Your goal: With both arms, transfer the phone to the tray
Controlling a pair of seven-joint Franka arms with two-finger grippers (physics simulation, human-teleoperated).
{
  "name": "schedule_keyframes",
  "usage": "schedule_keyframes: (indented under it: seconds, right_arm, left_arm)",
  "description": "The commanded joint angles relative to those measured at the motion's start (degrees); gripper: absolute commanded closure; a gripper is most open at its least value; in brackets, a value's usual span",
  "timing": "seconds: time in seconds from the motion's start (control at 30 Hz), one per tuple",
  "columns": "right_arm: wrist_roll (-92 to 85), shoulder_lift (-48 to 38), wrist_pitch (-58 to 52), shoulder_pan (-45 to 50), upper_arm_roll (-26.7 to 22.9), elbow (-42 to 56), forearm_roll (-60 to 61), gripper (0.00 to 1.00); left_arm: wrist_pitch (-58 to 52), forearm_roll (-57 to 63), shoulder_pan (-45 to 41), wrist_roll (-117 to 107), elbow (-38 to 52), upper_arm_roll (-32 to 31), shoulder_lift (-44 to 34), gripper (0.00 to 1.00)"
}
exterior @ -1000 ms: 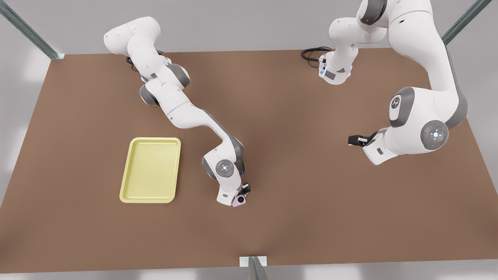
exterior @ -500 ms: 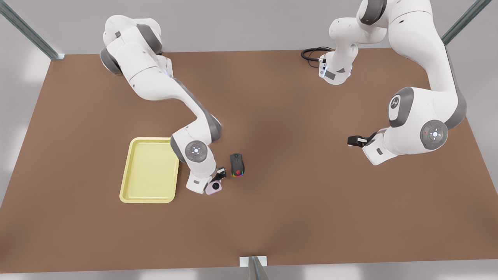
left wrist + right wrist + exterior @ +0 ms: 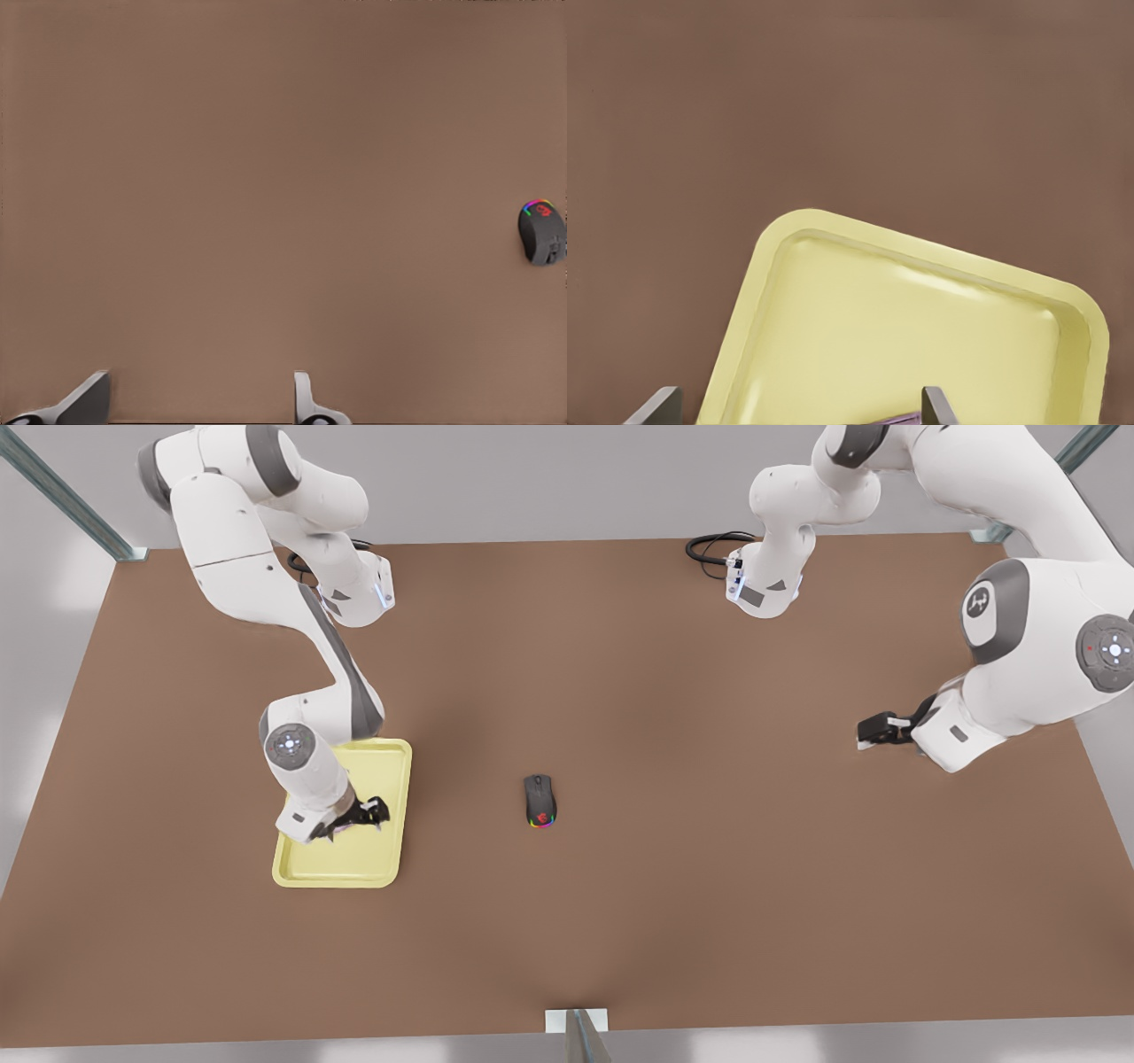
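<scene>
Right gripper: over tray at the front view's left, fingers spread wide. Phone: mauve sliver between those fingers, above tray floor; contact cannot be told. Left gripper: waiting at the front view's right, fingers parted, unladen. Mouse: on table, mid-field.

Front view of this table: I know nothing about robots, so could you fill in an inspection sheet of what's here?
Surface: brown table, flat.
Job's things: pale yellow tray at the front view's left; a pinkish sliver of the phone shows by the right gripper, above the tray.
Clutter: black mouse with rainbow lights, mid-table.
Grippers: right gripper over the tray; left gripper waits at the front view's right, fingers apart, nothing between.
Cables: black cable by an arm base.
Surroundings: metal frame bars, grey walls.
</scene>
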Motion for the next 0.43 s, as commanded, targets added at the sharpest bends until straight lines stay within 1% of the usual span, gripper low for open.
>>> schedule_keyframes:
  seconds: [0.0,0.03,0.1,0.13,0.17,0.2,0.27,0.37,0.4]
  right_arm:
    - [-0.9,-4.3,-16.4,0.8,0.2,3.8,3.3,0.00]
    - [-0.8,-6.9,-29.5,1.4,-1.1,8.4,6.2,0.00]
    - [-1.3,-8.1,-48.8,0.0,-1.9,22.1,6.1,0.00]
    - [-1.5,-6.0,-57.4,-1.3,-1.7,30.5,5.7,0.00]
    - [-1.6,-4.4,-61.0,-2.4,-1.5,34.0,4.3,0.00]
    - [-1.6,-4.5,-60.8,-3.0,-1.4,33.0,4.3,0.00]
    - [-1.6,-2.6,-59.8,-3.0,-1.4,35.5,4.7,0.00]
    - [-1.2,-2.5,-58.9,-2.8,-1.3,36.3,5.2,0.00]
    - [-1.8,-2.4,-56.6,-2.9,-1.3,36.3,5.2,0.00]
  left_arm:
    - [0.5,1.8,-0.2,-1.5,-2.6,0.1,-2.9,0.00]
    - [-0.3,3.4,-0.7,-4.3,-2.3,-0.4,-2.9,0.00]
    - [-0.8,3.3,-0.8,-4.3,-2.2,-0.4,-2.5,0.00]
    - [-1.6,3.3,-0.8,-4.3,-2.2,-0.4,-2.5,0.00]
    - [-1.7,3.3,-0.8,-4.3,-2.2,-0.4,-2.4,0.00]
    - [-1.9,3.2,-0.8,-4.3,-2.2,-0.4,-2.4,0.00]
    - [-2.3,3.3,-0.8,-4.3,-2.1,-0.4,-1.7,0.00]
    - [-2.8,3.4,-0.8,-4.3,-2.1,-0.4,-0.8,0.00]
    - [-2.8,3.3,-0.8,-4.3,-2.1,-0.3,-0.4,0.00]
